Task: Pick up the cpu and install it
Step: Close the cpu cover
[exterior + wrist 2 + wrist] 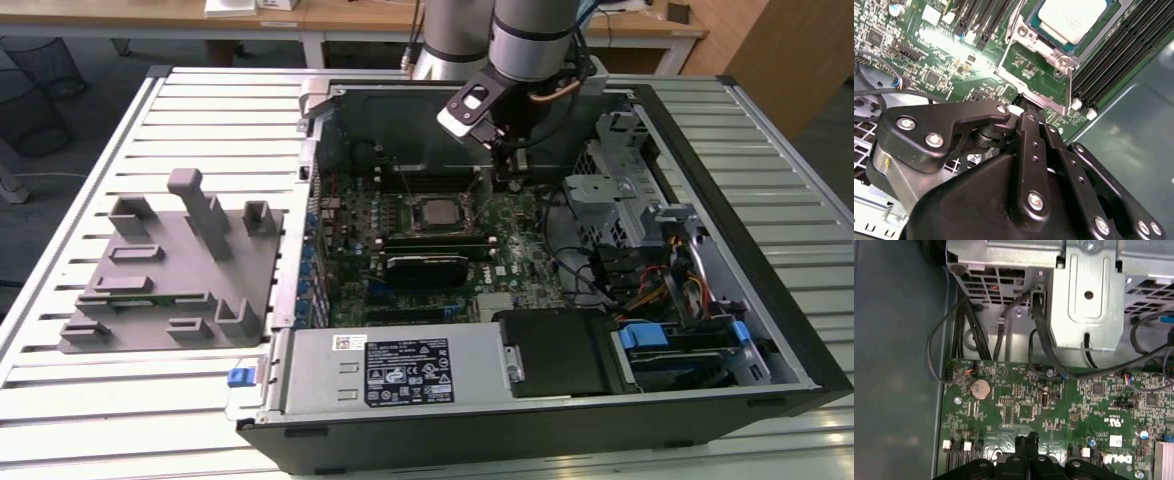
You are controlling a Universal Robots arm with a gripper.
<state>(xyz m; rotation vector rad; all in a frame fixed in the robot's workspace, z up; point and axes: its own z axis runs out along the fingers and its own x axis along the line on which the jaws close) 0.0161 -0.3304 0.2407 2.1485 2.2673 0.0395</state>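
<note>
Closed gripper beside seated cpu

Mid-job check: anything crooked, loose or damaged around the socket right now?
Nothing stands out. The cpu lies flat and square inside its socket frame, and the gripper hangs beside it holding nothing.

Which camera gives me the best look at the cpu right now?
Second wrist view: the cpu is close up, silver top seated in the socket, partly cut by the picture's edge. The exterior view shows the cpu whole but small. The first wrist view looks at the board beside the drive cage.
</note>
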